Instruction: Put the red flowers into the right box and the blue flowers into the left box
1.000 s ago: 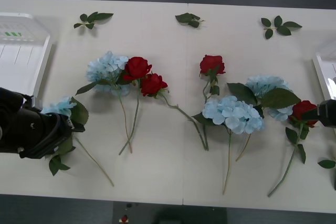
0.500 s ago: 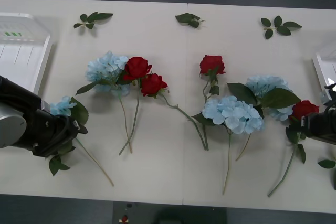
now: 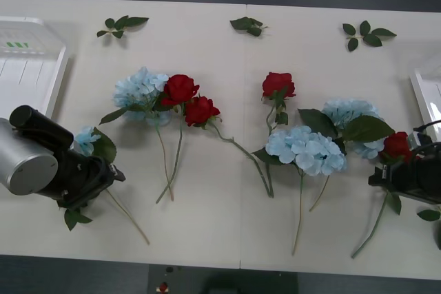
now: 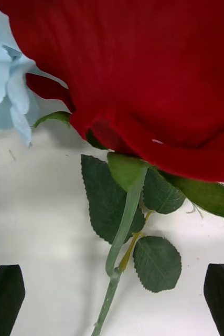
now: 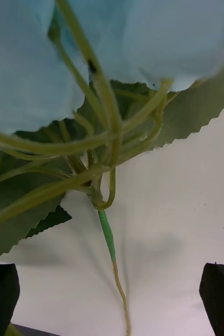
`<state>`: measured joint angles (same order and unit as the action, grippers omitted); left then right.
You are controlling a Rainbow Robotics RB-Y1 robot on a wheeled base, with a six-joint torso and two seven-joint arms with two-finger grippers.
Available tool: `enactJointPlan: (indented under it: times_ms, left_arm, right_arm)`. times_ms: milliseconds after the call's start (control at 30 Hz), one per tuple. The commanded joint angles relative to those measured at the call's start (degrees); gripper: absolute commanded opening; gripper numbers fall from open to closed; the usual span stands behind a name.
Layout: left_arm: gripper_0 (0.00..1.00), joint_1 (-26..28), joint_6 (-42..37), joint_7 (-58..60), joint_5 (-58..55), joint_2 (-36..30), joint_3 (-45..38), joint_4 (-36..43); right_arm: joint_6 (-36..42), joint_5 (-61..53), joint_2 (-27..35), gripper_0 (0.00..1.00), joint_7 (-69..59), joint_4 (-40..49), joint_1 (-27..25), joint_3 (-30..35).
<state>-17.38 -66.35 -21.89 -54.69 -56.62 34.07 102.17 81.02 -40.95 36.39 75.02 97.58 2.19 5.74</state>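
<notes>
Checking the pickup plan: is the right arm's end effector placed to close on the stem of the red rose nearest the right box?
Probably yes. The right end effector is open with the rose's stem running between its fingertips, nothing blocking it.

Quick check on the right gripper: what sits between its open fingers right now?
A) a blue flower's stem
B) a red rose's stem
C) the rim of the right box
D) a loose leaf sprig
B: in the right wrist view the right gripper is open, its black fingers at the two corners, and the red rose has its green stem running down between them.
</notes>
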Motion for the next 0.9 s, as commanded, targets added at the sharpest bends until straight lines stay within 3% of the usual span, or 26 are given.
enactJointPlan:
  times_ms: [33, 267, 300, 333, 367, 400, 433, 467, 500, 567, 633, 700, 900]
  left_arm:
    - [1.0, -0.9, 0.3, 0.7, 1.1, 0.1, -0.8, -0.7]
    - [1.0, -3.3, 0.3, 0.4, 2.8, 0.2, 2.2, -3.1]
    - [1.0, -3.4, 0.3, 0.4, 3.3, 0.2, 2.3, -3.1]
    - [1.0, -3.3, 0.3, 0.4, 3.5, 0.2, 2.3, -3.1]
    - [1.0, -3.3, 0.3, 0.4, 4.2, 0.2, 2.4, -3.1]
    - [1.0, -3.3, 0.3, 0.4, 4.7, 0.2, 2.8, -3.1]
    - [0.99, -3.3, 0.3, 0.4, 5.2, 0.2, 2.9, -3.1]
    - [0.88, -3.3, 0.3, 0.4, 5.3, 0.2, 3.0, -3.1]
    - [0.61, -3.3, 0.3, 0.4, 5.6, 0.2, 3.1, -3.1]
    - [0.27, -3.3, 0.3, 0.4, 5.6, 0.2, 3.0, -3.1]
    - [0.06, -3.3, 0.3, 0.4, 5.6, 0.2, 3.0, -3.1]
    - [0.0, -3.2, 0.3, 0.4, 5.6, 0.2, 2.7, -3.0]
    - [0.0, -3.2, -0.2, 0.2, 6.1, -0.2, 1.0, -2.9]
  right_arm:
    - [-1.1, 2.5, -2.2, 1.0, -1.3, 1.7, -0.1, 0.6]
    - [-2.4, 5.6, -4.7, 0.99, -1.5, 1.7, 0.0, 0.6]
    - [-2.4, 5.8, -4.9, 0.73, -1.5, 1.7, 0.0, 0.6]
    - [-2.4, 5.9, -5.0, 0.58, -1.5, 1.7, 0.0, 0.5]
    - [-2.4, 6.1, -5.1, 0.32, -1.5, 1.7, 0.0, 0.6]
    - [-2.4, 6.1, -5.2, 0.14, -1.4, 1.7, 0.0, 0.6]
    - [-2.5, 6.3, -5.3, 0.05, -1.3, 1.7, -0.1, 0.6]
    - [-2.5, 6.4, -5.2, 0.01, -1.3, 1.7, -0.2, 0.6]
    - [-2.7, 6.4, -5.3, 0.0, -1.3, 1.7, -0.2, 0.5]
    - [-2.7, 6.5, -5.3, 0.0, -1.0, 1.7, -0.2, 0.5]
    - [-2.7, 6.6, -5.2, 0.0, -0.9, 1.7, -0.3, 0.5]
    - [-2.8, 6.8, -5.2, 0.0, -0.9, 1.7, -0.3, 0.5]
    - [-3.5, 6.5, -4.2, 0.0, -0.5, 1.7, -0.2, 0.5]
